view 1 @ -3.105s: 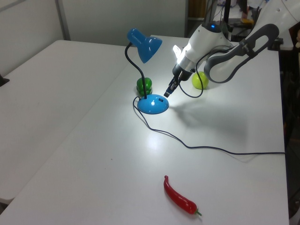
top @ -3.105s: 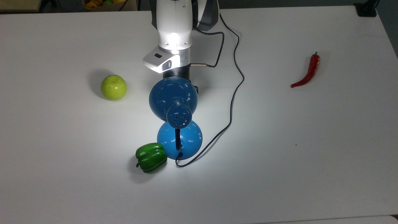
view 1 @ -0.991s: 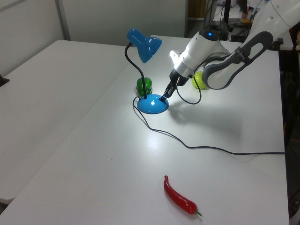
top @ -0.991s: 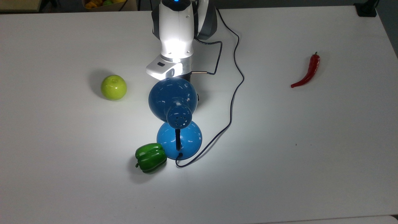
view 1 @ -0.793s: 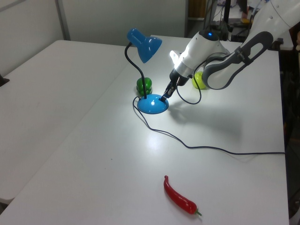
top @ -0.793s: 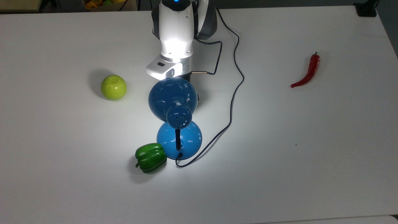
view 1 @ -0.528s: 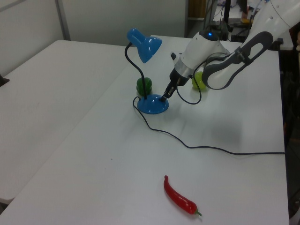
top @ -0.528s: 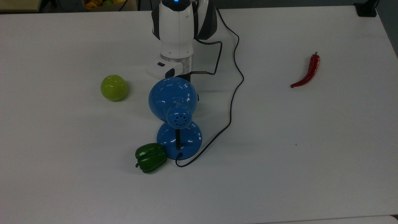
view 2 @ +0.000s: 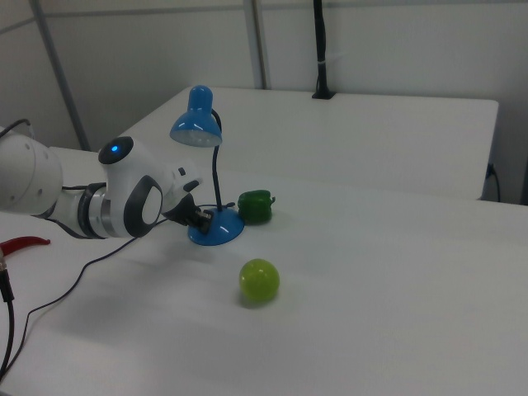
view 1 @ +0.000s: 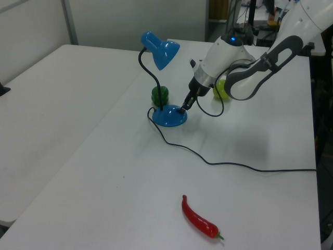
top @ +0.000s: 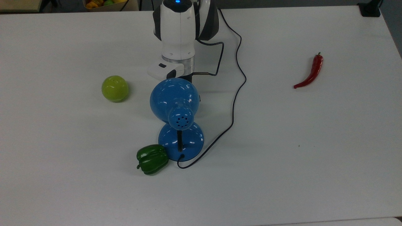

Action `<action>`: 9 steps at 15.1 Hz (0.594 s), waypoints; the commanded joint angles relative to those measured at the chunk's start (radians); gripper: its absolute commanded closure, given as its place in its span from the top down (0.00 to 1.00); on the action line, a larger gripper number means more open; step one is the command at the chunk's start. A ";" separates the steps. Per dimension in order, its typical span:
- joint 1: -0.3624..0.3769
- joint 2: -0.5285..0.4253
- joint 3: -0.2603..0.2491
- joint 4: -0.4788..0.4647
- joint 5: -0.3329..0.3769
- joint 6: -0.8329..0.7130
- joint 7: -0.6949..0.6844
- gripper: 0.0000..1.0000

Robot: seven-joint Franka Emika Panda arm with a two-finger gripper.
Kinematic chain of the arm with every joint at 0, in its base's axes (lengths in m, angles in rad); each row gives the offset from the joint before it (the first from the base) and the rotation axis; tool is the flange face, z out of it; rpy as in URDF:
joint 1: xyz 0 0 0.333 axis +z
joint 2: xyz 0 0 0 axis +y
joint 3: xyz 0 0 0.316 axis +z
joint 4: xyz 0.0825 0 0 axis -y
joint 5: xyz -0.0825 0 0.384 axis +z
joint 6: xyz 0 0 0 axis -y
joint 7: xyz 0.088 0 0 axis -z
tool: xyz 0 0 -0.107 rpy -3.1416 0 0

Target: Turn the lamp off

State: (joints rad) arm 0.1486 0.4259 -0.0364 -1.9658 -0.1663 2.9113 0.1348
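Left view: claw (view 1: 183, 108) tip on lamp (view 1: 169, 115) base; finger gap cannot tell; lamp dark.

White arm (view 1: 244, 62) reaching forward and down, claw (view 1: 184, 108) angled low

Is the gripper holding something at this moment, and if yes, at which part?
Nothing is held. The gripper has its tip down on the lamp base, pressing rather than gripping.
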 commanded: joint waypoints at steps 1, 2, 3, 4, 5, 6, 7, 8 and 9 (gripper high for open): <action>0.003 -0.028 -0.017 -0.018 -0.030 -0.108 0.028 0.00; 0.003 -0.039 -0.017 -0.018 -0.032 -0.144 0.028 0.00; 0.003 -0.054 -0.017 -0.018 -0.032 -0.177 0.026 0.00; 0.005 -0.067 -0.016 -0.018 -0.032 -0.211 0.025 0.00; 0.005 -0.082 -0.016 -0.016 -0.030 -0.248 0.023 0.00; 0.006 -0.100 -0.016 -0.016 -0.030 -0.291 0.022 0.00; 0.009 -0.122 -0.016 -0.013 -0.030 -0.341 0.019 0.00; 0.012 -0.145 -0.016 -0.012 -0.030 -0.406 0.016 0.00; 0.017 -0.172 -0.014 -0.008 -0.028 -0.475 0.015 0.00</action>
State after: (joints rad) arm 0.1466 0.3527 -0.0423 -1.9603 -0.1678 2.6116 0.1348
